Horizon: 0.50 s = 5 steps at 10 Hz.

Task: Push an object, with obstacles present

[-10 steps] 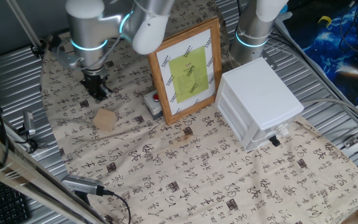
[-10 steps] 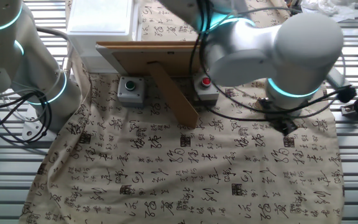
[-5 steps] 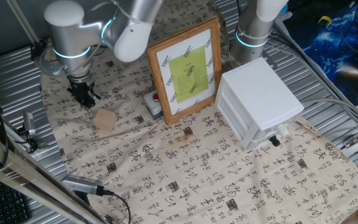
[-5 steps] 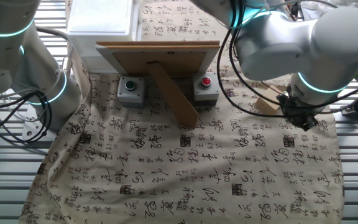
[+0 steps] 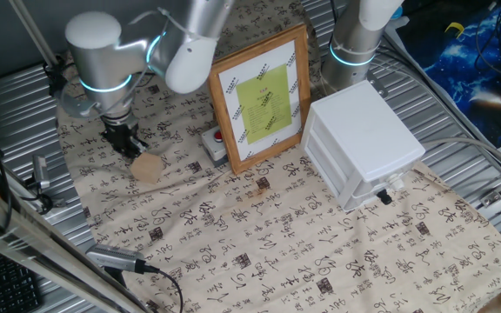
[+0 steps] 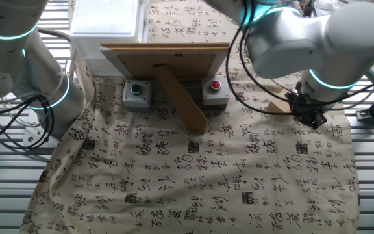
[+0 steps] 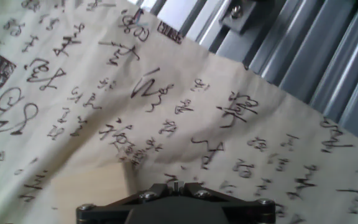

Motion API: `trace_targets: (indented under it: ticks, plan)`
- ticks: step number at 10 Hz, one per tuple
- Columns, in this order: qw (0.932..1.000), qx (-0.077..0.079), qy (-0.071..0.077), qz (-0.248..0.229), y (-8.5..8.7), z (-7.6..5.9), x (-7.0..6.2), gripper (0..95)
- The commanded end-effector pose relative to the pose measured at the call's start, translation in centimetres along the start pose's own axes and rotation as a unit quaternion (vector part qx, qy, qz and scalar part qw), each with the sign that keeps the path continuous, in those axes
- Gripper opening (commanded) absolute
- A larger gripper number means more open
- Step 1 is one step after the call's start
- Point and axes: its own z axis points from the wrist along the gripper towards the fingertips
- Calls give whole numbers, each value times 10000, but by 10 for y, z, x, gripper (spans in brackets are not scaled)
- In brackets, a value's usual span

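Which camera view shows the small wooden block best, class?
The fixed view facing the frame's front: the block sits whole on the cloth, just below the gripper. The other fixed view shows only a sliver behind the arm; the hand view shows a blurred patch.

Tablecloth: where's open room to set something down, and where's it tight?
Free: the cloth in front of the picture frame and white drawer unit, out to its near edge. Crowded: the strip where the gripper sits by the wooden block, and the grey box with red button tucked against the frame.
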Motion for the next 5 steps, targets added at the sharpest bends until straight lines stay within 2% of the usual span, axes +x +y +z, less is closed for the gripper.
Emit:
trace_targets:
  ticks: [1,3,5]
  plan:
    - [10000,-69,19,69,7,-1,0,0]
    - [9998,-82,26,154,19,-5,-2,0]
    - [9996,-90,40,261,31,-8,-11,0]
